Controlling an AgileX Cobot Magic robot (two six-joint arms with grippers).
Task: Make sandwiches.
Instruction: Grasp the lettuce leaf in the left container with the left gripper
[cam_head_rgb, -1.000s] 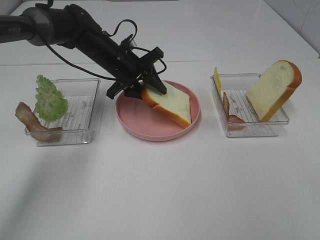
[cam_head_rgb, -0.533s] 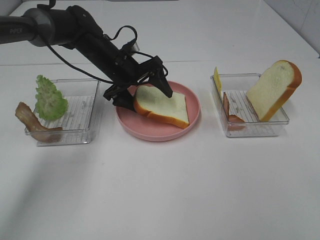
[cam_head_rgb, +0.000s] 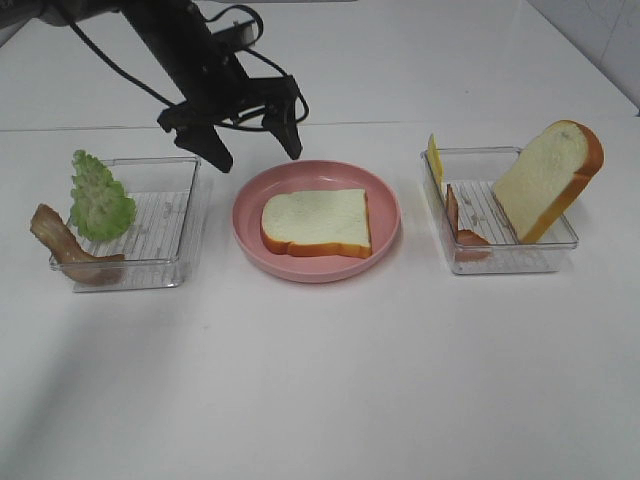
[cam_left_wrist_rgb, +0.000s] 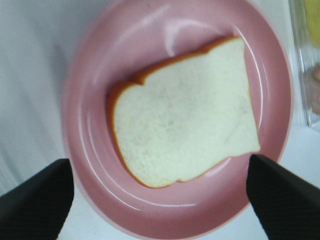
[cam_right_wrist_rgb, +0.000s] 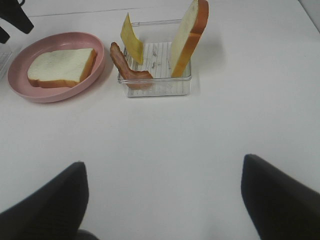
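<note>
Sitting at the left end of the white tabletop (cam_head_rgb: 330, 380), the left tray (cam_head_rgb: 160, 160) of clear plastic carries a ruffled green lettuce (cam_head_rgb: 100, 197) standing upright at its left wall. The left bacon strip (cam_head_rgb: 65, 250) lies draped over that tray's front-left corner, partly outside it. Above the gap between this tray and the pink plate (cam_head_rgb: 388, 215), toward the back, the left gripper (cam_head_rgb: 258, 155) hangs with its two black fingers spread wide, holding nothing; its wrist view looks straight down on the plate. The flat bread slice (cam_head_rgb: 317, 222), white with an orange-brown crust, lies in the middle of the plate, apart from the gripper. Further right, the right tray (cam_head_rgb: 505, 262) holds a yellow cheese square (cam_head_rgb: 434, 158) standing on edge at its back-left corner, the right bacon strip (cam_head_rgb: 462, 228) leaning along its left wall, and the leaning bread slice (cam_head_rgb: 548, 180) propped toward the right wall, its top above the rim. The right gripper (cam_right_wrist_rgb: 162, 200) shows only in its own wrist view, fingers wide apart and empty over the tabletop, on the near side of the right tray.
</note>
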